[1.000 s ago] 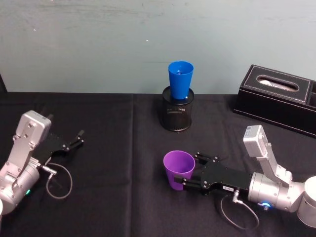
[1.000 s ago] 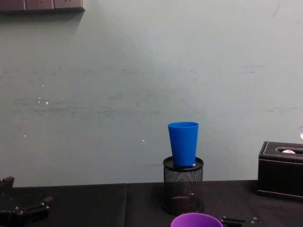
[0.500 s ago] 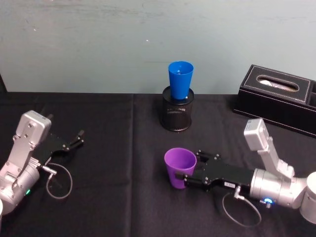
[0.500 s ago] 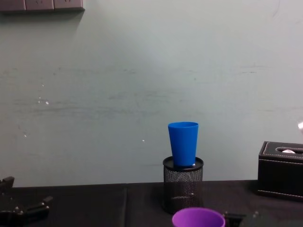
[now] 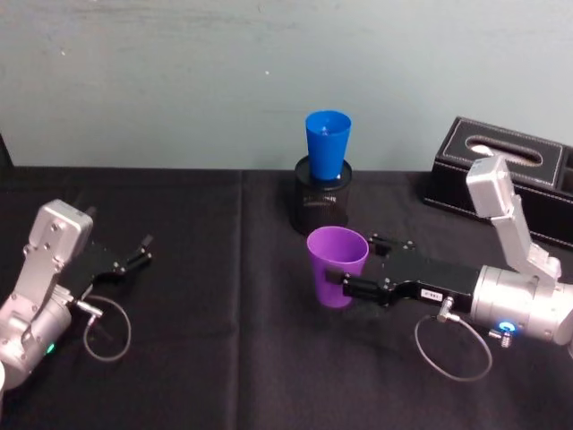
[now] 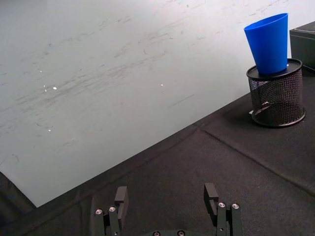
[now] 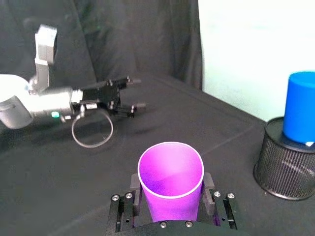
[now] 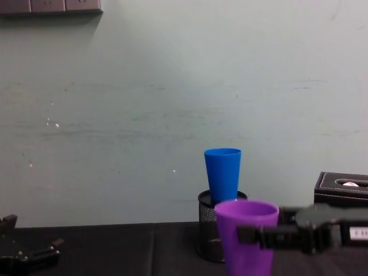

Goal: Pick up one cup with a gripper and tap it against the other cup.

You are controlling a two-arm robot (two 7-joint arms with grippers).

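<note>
My right gripper (image 7: 170, 183) pinches the purple cup (image 5: 335, 260) from both sides and holds it upright, just in front of the black mesh holder (image 5: 318, 213). The blue cup (image 5: 327, 143) stands on top of this holder and does not touch the purple one. My left gripper (image 5: 141, 251) is spread, over the left part of the table (image 5: 224, 358), well apart

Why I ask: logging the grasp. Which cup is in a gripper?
The purple cup, clamped in the right gripper; the blue cup stands on top of the mesh holder.
</note>
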